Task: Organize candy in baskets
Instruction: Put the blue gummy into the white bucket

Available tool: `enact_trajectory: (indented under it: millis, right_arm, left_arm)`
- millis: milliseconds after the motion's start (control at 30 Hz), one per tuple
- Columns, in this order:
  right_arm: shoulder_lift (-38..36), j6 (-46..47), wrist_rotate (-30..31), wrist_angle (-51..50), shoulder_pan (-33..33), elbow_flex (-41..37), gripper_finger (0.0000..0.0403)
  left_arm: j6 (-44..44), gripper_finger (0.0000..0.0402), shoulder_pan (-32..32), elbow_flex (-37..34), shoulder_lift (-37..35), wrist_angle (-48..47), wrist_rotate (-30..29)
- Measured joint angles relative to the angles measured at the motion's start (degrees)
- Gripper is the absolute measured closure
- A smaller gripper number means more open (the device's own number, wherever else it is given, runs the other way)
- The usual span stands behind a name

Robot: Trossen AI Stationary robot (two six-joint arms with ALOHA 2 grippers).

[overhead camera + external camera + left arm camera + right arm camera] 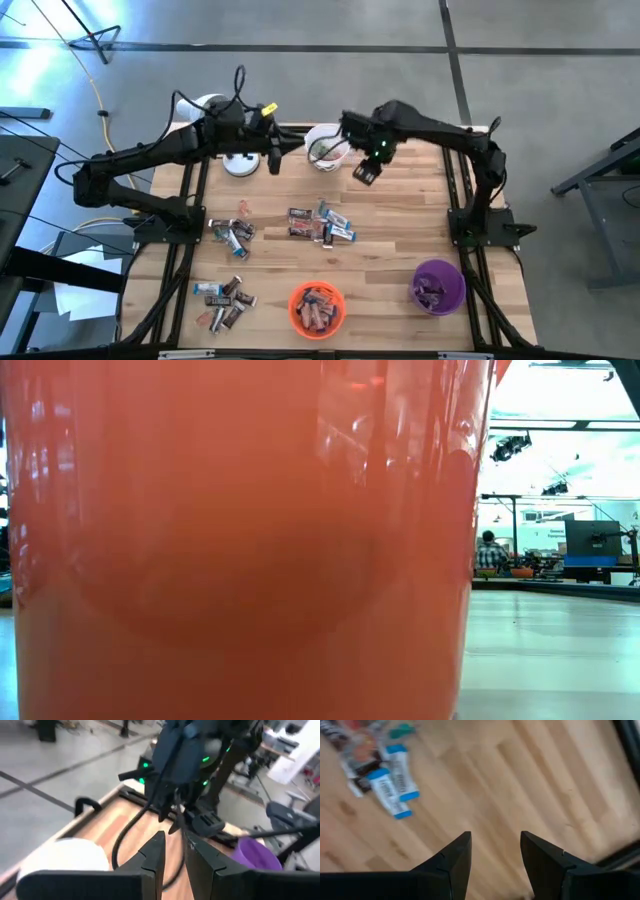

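Candy lies in three loose heaps on the wooden table: middle (320,225), left (230,232) and near left (222,298). The orange basket (317,308) at the near edge and the purple basket (437,286) at the near right both hold candy. The white basket (325,148) stands at the far edge. My right gripper (364,172) hangs open just right of the white basket, pointing down over bare wood (492,847), with blue-silver bars (395,785) off to one side. My left gripper (274,160) is left of the white basket, its fingers (172,852) slightly apart with nothing between them.
A white desk lamp stands at the far left, with its base (240,165) beside my left gripper. The low view is filled by the orange basket's wall (240,560). A person (488,550) sits far back in the room. Bare wood lies between the middle heap and the purple basket.
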Motion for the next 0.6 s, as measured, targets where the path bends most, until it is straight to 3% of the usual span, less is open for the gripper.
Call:
enact_trajectory:
  millis: [167,467,600]
  right_arm:
    - [-1.6,6.2,-4.1,0.1,8.2,-0.2,0.0238]
    - [-2.8,10.4,-1.2,0.2,16.1,-0.3,0.0238]
    - [-4.0,5.7,-9.1,0.1,16.2,-0.3,0.0238]
  left_arm:
    - [0.0,0.0346,-2.1,0.0,0.0,-4.2,0.0]
    - [-1.6,0.0346,-6.7,0.0,0.0,-7.5,-0.4]
    - [-3.7,0.0346,-9.0,0.0,0.0,-7.7,-0.7]
